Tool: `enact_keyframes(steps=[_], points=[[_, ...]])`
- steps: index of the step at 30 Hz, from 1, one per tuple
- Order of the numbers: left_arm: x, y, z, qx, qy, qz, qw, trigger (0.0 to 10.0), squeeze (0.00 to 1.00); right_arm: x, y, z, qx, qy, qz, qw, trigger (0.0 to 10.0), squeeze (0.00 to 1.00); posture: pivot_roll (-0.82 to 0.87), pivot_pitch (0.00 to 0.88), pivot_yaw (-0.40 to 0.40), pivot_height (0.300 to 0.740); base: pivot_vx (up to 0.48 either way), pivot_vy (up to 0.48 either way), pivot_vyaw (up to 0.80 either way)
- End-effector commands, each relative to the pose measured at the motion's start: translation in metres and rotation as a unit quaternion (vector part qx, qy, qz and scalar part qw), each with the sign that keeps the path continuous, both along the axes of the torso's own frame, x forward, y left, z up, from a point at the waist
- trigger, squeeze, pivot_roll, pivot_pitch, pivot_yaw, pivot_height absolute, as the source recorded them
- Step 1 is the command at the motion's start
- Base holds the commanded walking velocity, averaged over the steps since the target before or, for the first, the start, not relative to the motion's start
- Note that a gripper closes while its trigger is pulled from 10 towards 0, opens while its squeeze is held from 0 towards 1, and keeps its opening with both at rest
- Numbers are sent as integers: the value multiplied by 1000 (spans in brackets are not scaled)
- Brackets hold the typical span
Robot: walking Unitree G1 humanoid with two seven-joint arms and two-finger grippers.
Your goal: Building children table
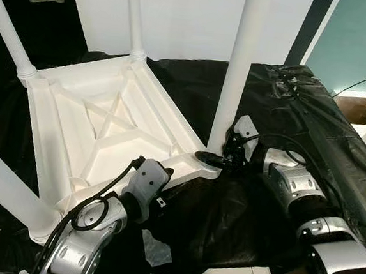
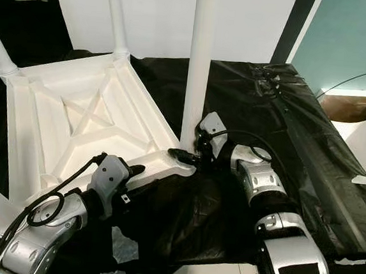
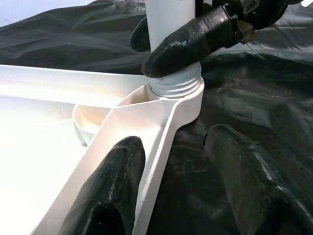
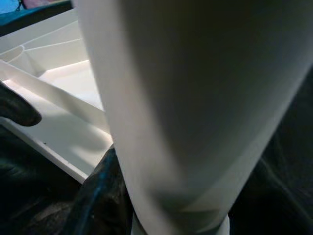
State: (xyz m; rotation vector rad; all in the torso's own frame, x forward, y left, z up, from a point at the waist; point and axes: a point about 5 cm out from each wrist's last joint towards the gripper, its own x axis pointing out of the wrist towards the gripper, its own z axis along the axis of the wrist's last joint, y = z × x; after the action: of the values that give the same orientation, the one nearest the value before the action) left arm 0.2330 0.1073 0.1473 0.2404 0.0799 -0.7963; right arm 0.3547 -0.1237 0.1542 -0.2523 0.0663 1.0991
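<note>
**Kid:** Table upside down! The white plastic children's table (image 1: pixel 106 130) lies on its top on the crinkly black plastic sheet (image 1: pixel 226 224), with its round white legs sticking up.

**Friend:** Where are the robot's hands?

**Kid:** The right hand (image 1: pixel 221 158) is pinching the bottom of the near white leg (image 1: pixel 239 65), right where it goes into the corner hole. The left wrist view shows that best: one black finger (image 3: pixel 190 41) pressed on the leg just above the ridged white ring (image 3: pixel 177 84).

**Friend:** And the left hand?

**Kid:** The left hand (image 3: pixel 173 181) is spread wide over the table's edge rim, one finger on the inside and one outside over the sheet. From the head views it sits near that same corner.

**Friend:** What about the right wrist view?

**Kid:** Mostly the fat white leg, very close and blurry, with the table's ribs behind.
</note>
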Motion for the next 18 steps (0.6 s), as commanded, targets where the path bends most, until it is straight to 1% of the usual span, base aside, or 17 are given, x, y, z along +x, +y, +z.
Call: enact_keyframes(steps=[1, 5, 6, 7, 8, 10, 12, 14, 15, 16, 17, 18], points=[[-2, 1, -1, 0, 2, 5, 1000, 10000, 0, -2, 0, -7, -14, 15, 14, 1000, 0, 0, 172, 17, -49, 740, 0, 0, 0], [-2, 1, -1, -2, 2, 8, 1000, 10000, 0, -1, -1, -10, -4, 29, 9, 1000, 0, 0, 171, 19, -50, 740, 0, 0, 0], [-1, 1, -1, -3, 2, 8, 1000, 10000, 0, -1, -1, -10, 2, 30, 1, 1000, 10000, 0, 166, 23, -51, 740, 0, 0, 0], [-1, 1, -1, -4, 1, 8, 1000, 10000, 0, 1, -1, -12, 3, 28, -16, 999, 10000, 0, 164, 26, -51, 740, 0, 0, 0], [-1, 1, -1, -4, 1, 8, 1000, 10000, 0, 1, -1, -12, 3, 28, -16, 999, 10000, 0, 164, 26, -51, 740, 0, 0, 0], [-1, 0, 0, -6, 1, 8, 1000, 10000, 0, 2, 0, -13, 14, 21, -46, 999, 10000, 0, 158, 28, -51, 740, 0, 0, 0], [-1, 0, 0, -6, 1, 8, 1000, 10000, 0, 2, 0, -13, 14, 21, -46, 999, 10000, 0, 158, 28, -51, 740, 0, 0, 0], [-1, -1, 0, -7, 1, 8, 1000, 10000, 0, 5, 0, -13, 21, 14, -90, 996, 10000, 0, 155, 31, -54, 740, 0, 0, 0], [-1, -1, 0, -7, 1, 8, 1000, 10000, 0, 5, 0, -13, 21, 14, -90, 996, 10000, 0, 155, 31, -54, 740, 0, 0, 0], [-1, -1, 0, -8, 1, 8, 1000, 10000, 0, 6, 1, -13, 26, 8, -116, 993, 10000, 0, 154, 30, -55, 740, 0, 0, 0], [-1, -1, 0, -8, 1, 8, 1000, 10000, 0, 6, 1, -13, 26, 8, -116, 993, 10000, 0, 154, 30, -55, 740, 0, 0, 0], [-1, -1, 0, -8, 1, 8, 1000, 10000, 0, 7, 1, -13, 33, 8, -141, 989, 10000, 0, 154, 30, -55, 740, 0, 0, 0]])
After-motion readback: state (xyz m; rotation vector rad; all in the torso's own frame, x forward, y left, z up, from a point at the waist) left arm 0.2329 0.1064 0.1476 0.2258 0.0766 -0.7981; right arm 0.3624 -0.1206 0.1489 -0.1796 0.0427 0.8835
